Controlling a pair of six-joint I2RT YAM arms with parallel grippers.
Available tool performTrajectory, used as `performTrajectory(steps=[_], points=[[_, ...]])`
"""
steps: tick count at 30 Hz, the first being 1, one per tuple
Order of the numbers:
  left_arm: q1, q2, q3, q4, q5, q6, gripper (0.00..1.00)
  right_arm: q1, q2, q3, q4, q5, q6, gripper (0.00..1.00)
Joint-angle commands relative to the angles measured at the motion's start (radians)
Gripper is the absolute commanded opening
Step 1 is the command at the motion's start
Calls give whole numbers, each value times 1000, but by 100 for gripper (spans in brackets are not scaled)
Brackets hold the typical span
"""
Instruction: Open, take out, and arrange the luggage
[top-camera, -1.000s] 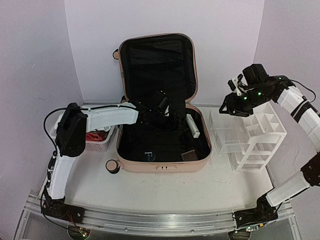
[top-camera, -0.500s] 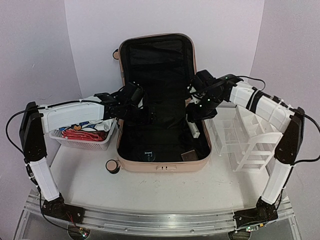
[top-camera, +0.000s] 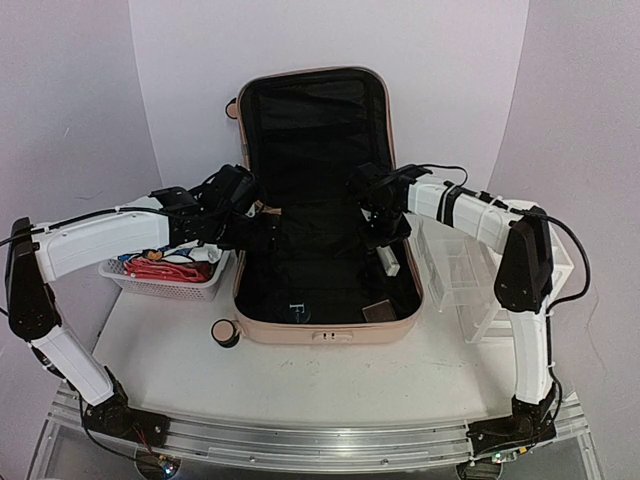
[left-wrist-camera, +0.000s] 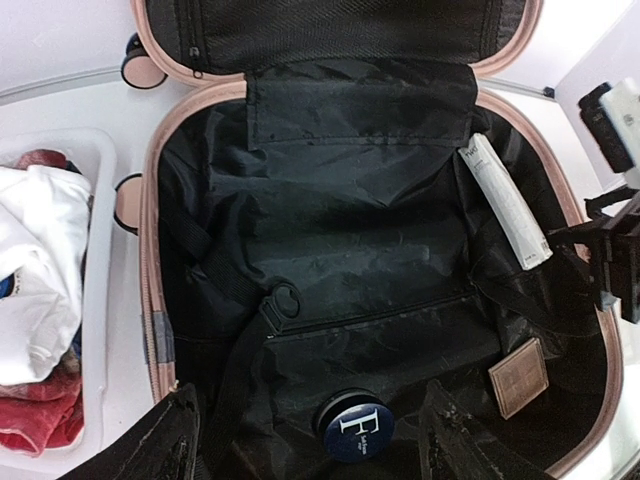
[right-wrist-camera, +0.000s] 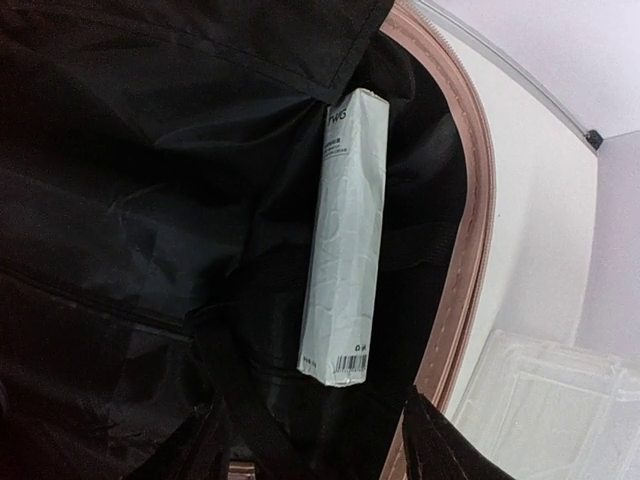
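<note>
Peach-pink hard-shell suitcase (top-camera: 312, 325) sits open at the back edge of the table (top-camera: 420, 375). Left gripper (left-wrist-camera: 310, 440) and right gripper (right-wrist-camera: 325, 445) hover over it, fingers wide, empty.

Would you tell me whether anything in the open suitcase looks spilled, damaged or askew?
Nothing looks spilled or damaged. The slim white box leans slanted against the right wall of the luggage; the round jar and brown case lie flat.

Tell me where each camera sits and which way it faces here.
Top external: above and behind the arms, looking down at the open suitcase; both arms show whole.
Left wrist: over the suitcase, looking down into it at a jar; its jaws' tips at the bottom edge.
Right wrist: close over the carton by the suitcase's right rim; jaws' tips at the bottom.
Shared: the carton shows in all three.
</note>
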Motion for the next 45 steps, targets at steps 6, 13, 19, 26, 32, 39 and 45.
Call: performTrajectory(steps=[6, 13, 19, 26, 32, 39, 45], points=[[4, -48, -10, -7, -52, 26, 76, -16, 154, 102, -44, 140, -2, 59], [4, -36, -9, -16, -35, 24, 76, -70, 213, 116, -34, 108, 12, 58], [5, -19, 5, -18, -22, 21, 76, -102, 269, 140, -31, 100, 20, 56], [4, 4, 28, -21, 0, 20, 76, -121, 330, 178, -27, 28, 27, 51], [4, 12, 35, -23, 9, 18, 76, -120, 296, 178, -24, -27, 32, 37], [4, 17, 33, -23, 12, 14, 76, -73, 120, 125, -4, -49, 2, 28], [4, 32, 38, -23, 28, 7, 75, -46, -67, 51, 10, -107, 2, 29]])
